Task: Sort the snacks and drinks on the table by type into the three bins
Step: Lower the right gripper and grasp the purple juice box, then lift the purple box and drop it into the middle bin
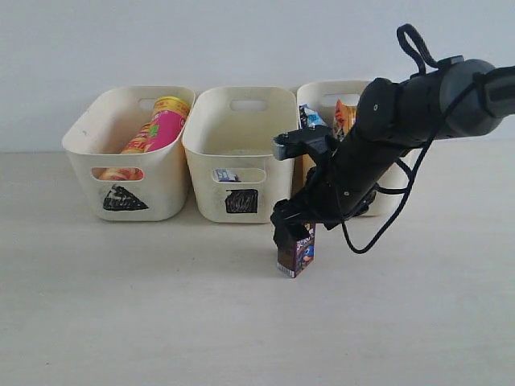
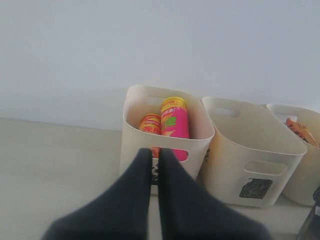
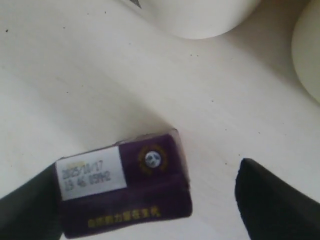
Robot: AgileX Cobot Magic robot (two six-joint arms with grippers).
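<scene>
The dark purple carton (image 1: 296, 251) (image 3: 125, 187) stands upright on the table in front of the middle bin (image 1: 201, 161). My right gripper (image 1: 294, 231) (image 3: 147, 167) hangs open over its top. One finger is against a side of the carton and the other stands well apart. The left bin (image 1: 165, 173) holds the pink tube (image 1: 165, 129) (image 2: 174, 125) and the yellow tube (image 1: 138, 143). A white and blue carton (image 1: 226, 175) shows through the middle bin's handle cutout. The right bin (image 1: 318, 90) holds the orange bag (image 1: 344, 117) and the blue-white bag (image 1: 312, 121). My left gripper (image 2: 155, 152) is shut, empty, in front of the left bin (image 2: 132, 130).
The three bins stand in a row against the white back wall. My right arm (image 1: 418, 104) reaches in from the right and crosses in front of the right bin. Bare table lies in front of the bins and to the left.
</scene>
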